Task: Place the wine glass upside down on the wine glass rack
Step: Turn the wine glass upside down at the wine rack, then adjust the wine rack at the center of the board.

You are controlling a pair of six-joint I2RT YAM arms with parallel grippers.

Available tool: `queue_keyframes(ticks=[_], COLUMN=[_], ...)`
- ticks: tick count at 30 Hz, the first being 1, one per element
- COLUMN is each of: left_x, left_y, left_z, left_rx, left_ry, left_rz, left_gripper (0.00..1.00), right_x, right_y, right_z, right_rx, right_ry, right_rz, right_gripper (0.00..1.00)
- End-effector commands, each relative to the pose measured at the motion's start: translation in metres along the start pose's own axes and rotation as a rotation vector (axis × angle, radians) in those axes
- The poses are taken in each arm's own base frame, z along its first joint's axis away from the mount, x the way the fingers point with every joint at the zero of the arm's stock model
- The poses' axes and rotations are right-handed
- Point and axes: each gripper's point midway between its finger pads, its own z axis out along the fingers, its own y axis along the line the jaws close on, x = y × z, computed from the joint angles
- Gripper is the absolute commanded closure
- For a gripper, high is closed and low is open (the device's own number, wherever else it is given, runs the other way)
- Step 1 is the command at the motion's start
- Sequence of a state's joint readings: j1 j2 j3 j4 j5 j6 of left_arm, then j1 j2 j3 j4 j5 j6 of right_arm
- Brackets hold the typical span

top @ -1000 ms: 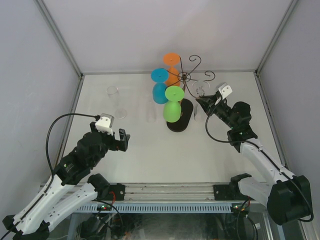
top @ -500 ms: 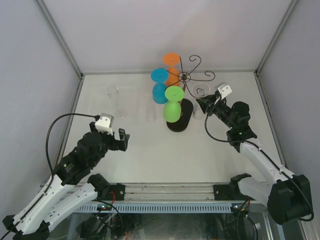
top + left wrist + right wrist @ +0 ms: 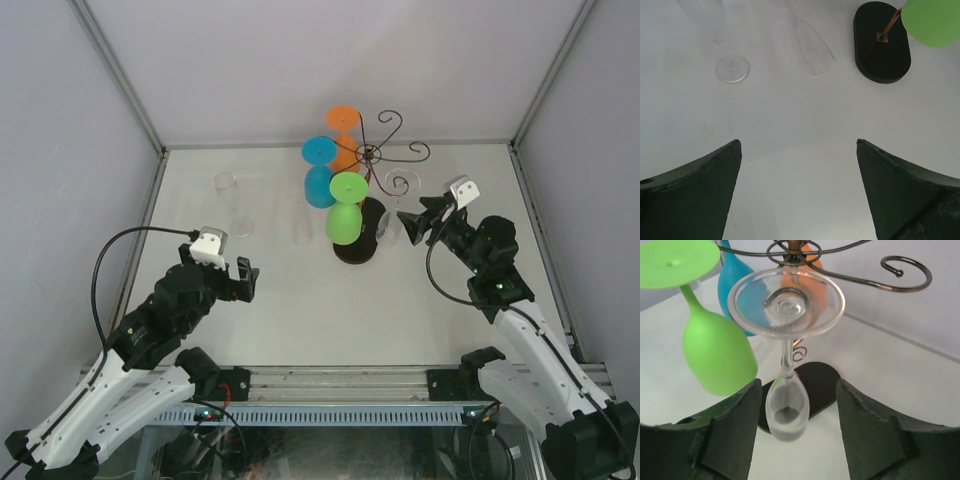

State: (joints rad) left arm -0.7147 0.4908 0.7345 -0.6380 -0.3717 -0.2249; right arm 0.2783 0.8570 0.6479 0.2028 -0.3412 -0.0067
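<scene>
Once at glass (image 3: pixel 786 410), right hand (image 3: pixel 409 226) apart

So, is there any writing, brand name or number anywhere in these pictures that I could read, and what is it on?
No text can be read anywhere in these views.
Clear wine glass: a faint raised mark on the edge of its foot, too small and blurred to read.
Green glass: no writing shows.
Wine glass rack: no writing shows.

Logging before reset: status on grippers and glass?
Left gripper open, idle over table. Right gripper open, backed off from clear wine glass, not gripping. Glass hangs upside down on rack. Green glass close beside.
</scene>
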Motion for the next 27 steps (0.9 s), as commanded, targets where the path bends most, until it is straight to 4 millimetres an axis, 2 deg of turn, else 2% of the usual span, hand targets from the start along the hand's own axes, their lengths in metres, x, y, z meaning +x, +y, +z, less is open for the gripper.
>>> queue_keyframes(ticks=[1, 8, 10, 14, 17, 19, 23, 27], left_x=[-0.003, -0.004, -0.004, -0.004, -0.004, -0.004, -0.004, -0.005], left_y=[0.002, 0.002, 0.001, 0.001, 0.001, 0.0, -0.002, -0.002], left_z=[0.002, 0.001, 0.001, 0.002, 0.001, 0.001, 0.001, 0.0], left_rx=[-0.01, -0.008, -0.004, -0.003, -0.002, 0.003, 0.014, 0.016], left_ry=[-0.017, -0.022, -0.02, -0.017, -0.021, -0.023, -0.022, -0.024], left_rz=[0.005, 0.0, 0.001, 0.002, 0.0, -0.001, -0.002, -0.002], left_gripper=[0.0, 0.0, 0.0, 0.0, 0.0, 0.0, 0.0, 0.0], right_x=[0.001, -0.028, -0.043, -0.094, -0.124, -0.143, -0.174, -0.201], right_y=[0.0, -0.003, 0.001, 0.013, 0.015, 0.009, 0.007, 0.019], right_z=[-0.022, -0.062, -0.068, -0.075, -0.075, -0.073, -0.062, -0.049], right_rx=[0.051, 0.137, 0.121, 0.06, 0.042, 0.07, 0.059, -0.04], right_ry=[0.034, -0.007, -0.013, -0.076, -0.123, -0.15, -0.181, -0.209], right_rz=[0.016, -0.013, -0.044, -0.107, -0.154, -0.176, -0.215, -0.257], right_gripper=[0.39, 0.35, 0.35, 0.36, 0.36, 0.36, 0.36, 0.35])
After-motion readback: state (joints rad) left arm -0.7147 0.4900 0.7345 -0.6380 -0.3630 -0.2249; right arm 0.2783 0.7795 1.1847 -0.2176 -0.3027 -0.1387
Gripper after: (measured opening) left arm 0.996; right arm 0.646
